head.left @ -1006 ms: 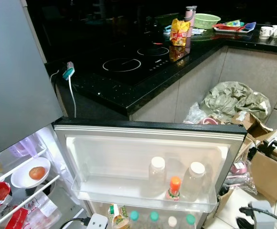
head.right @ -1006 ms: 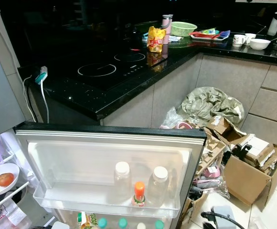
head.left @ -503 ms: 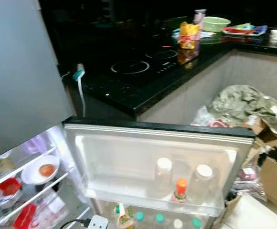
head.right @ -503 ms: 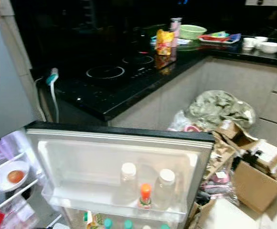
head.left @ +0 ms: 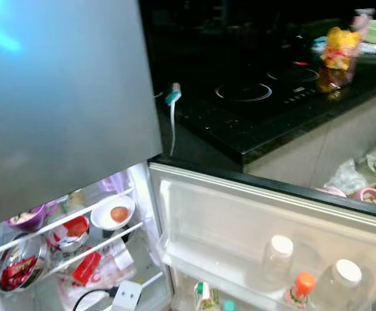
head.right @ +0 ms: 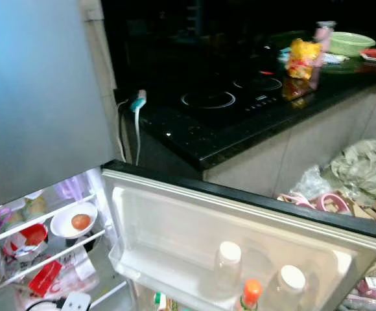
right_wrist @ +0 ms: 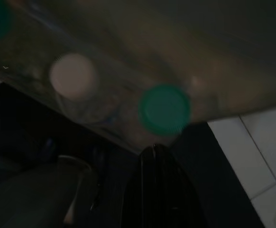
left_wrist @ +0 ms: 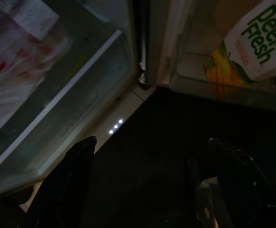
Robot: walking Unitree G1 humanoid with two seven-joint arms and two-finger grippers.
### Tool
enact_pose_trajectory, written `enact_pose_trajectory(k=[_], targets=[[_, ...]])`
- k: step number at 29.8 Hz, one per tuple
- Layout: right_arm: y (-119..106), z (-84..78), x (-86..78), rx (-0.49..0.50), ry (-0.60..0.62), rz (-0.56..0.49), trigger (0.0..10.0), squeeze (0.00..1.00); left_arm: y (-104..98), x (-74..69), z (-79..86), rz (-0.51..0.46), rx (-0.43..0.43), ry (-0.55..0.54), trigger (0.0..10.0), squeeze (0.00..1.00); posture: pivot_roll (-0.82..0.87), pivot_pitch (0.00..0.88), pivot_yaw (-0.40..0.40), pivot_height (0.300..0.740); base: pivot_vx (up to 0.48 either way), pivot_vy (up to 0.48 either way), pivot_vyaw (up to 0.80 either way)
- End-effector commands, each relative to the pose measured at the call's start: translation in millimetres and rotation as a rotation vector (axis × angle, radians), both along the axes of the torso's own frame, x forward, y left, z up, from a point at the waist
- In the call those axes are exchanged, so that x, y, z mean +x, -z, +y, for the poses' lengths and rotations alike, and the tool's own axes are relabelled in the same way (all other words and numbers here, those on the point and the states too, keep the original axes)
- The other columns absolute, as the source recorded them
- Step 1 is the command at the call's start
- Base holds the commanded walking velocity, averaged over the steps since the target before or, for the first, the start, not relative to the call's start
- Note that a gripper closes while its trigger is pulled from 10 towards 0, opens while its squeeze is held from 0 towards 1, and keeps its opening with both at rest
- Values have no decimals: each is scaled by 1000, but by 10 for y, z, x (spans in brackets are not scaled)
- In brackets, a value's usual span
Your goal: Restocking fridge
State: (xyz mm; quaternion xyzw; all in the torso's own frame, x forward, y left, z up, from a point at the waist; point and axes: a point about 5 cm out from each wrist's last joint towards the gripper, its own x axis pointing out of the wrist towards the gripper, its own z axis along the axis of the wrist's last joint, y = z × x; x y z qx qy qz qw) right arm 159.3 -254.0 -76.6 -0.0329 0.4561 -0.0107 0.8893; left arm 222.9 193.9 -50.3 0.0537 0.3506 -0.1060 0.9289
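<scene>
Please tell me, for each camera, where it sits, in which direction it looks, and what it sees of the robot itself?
Left eye, right eye: head, looking down at the open fridge door with an orange-capped bottle; both share the induction hob.
Left wrist: low, along the open left claw, toward a Peel Fresh carton.
Right wrist: low, dark, blurred; the right claw under a green cap.

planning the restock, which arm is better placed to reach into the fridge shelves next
Probably left. The left gripper hangs with jaws open beside the fridge's lower drawer and the juice carton in the door. The right gripper looks shut, under the door's green-capped bottle.
</scene>
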Motion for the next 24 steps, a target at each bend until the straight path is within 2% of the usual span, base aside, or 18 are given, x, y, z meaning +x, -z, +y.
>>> enact_pose_trajectory(k=[1,8,16,24], targets=[[53,14,-106,17,27,38,10000,0,57,-76,-26,35,-8,12,10000,0,-31,122,29,740,0,0,0],[97,41,-195,34,26,74,10000,0,94,-131,-66,60,-20,37,10000,0,-36,124,31,740,0,0,0],[162,106,-313,84,8,161,10000,0,148,-205,7,105,-7,-20,10000,0,-44,123,30,740,0,0,0],[151,122,-264,86,26,144,10000,0,174,-229,16,131,-16,-75,10000,0,-47,114,27,740,0,0,0]])
